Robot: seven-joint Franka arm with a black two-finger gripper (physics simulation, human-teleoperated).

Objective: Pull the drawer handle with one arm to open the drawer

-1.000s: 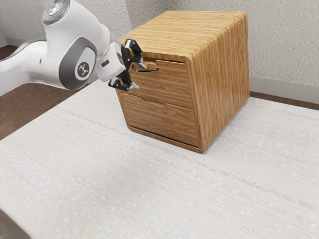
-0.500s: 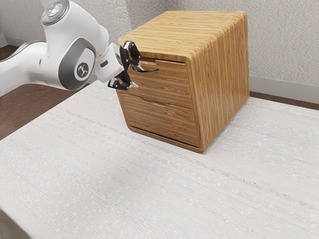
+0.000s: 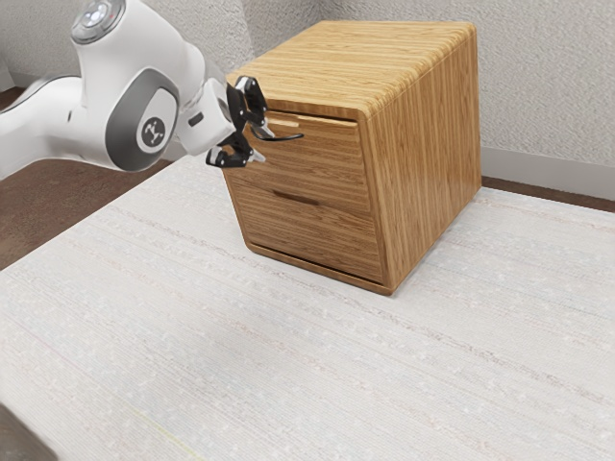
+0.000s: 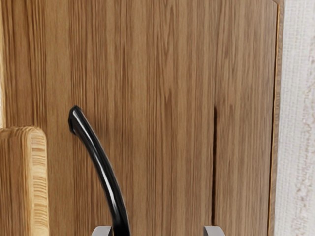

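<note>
Pale, grainy table [image 3: 288, 365] fills the lower frame, with brown floor at the far left and a speckled wall behind. From the upper left the white arm [image 3: 125, 96] reaches across to the wooden cabinet [image 3: 423, 144]. Its black claw [image 3: 242, 127] is at the left end of the top drawer [image 3: 317, 158], with the jaws spread wide, one above the other. The thin dark handle [image 3: 279, 136] passes between them, hooked rather than pinched. In the wrist view it runs close beside one fingertip [image 4: 102, 230] and well clear of the other. The top drawer seems to stand only slightly out of the cabinet, so most of the pull looks undone. The lower drawer [image 3: 317, 240] sits flush beneath it. To do this well, I would draw the hand straight back along the drawer's line, toward the frame's lower left. Keeping it level and unhurried should stop the handle slipping off the open fingers and the drawer jamming.
</note>
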